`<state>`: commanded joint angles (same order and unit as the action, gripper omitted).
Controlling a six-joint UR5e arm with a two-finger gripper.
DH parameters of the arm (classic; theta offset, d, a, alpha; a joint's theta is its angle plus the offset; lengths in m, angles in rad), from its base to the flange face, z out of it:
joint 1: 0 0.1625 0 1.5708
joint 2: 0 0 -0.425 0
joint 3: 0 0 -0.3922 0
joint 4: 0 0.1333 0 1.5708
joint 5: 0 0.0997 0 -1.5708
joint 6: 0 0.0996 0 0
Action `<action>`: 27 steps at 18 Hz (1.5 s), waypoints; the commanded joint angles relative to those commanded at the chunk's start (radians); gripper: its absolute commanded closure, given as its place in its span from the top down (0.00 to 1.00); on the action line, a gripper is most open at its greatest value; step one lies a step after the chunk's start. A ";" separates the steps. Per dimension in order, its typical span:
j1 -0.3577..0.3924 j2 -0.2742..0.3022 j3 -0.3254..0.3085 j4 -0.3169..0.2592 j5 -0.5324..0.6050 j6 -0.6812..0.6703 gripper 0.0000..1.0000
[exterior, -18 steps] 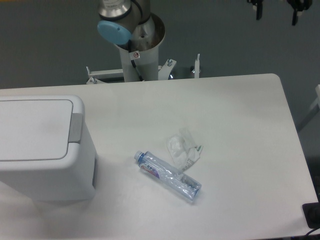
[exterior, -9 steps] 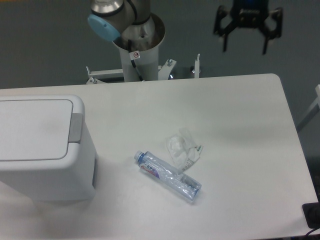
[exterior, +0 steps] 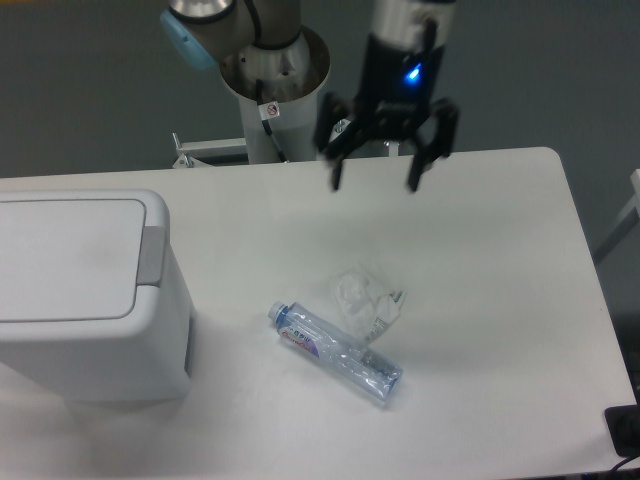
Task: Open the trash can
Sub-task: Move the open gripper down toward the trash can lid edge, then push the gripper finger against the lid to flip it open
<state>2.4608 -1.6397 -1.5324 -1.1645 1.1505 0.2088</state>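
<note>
The trash can [exterior: 85, 300] is a large boxy white bin at the table's left edge. Its flat white lid [exterior: 65, 258] is shut and a grey latch tab [exterior: 152, 256] sits on its right side. My gripper [exterior: 374, 184] hangs open and empty above the far middle of the table, well to the right of the bin. Its two black fingers [exterior: 336, 170] point down and are spread wide apart. A blue light glows on the wrist.
A clear plastic bottle [exterior: 336, 352] with a blue cap lies on the white table [exterior: 480, 300] right of the bin. A crumpled clear wrapper [exterior: 366, 297] lies just behind it. The arm's base column [exterior: 274, 100] stands behind the table's far edge.
My gripper has moved to the left and toward the near side from the top right corner to a spot above the far middle of the table. It has stayed open. Bin, bottle and wrapper have not moved.
</note>
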 joint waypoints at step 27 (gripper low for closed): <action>-0.206 -0.068 -0.063 0.109 0.002 -0.134 1.00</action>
<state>2.2550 -1.7073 -1.5953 -1.0554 1.1520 0.0752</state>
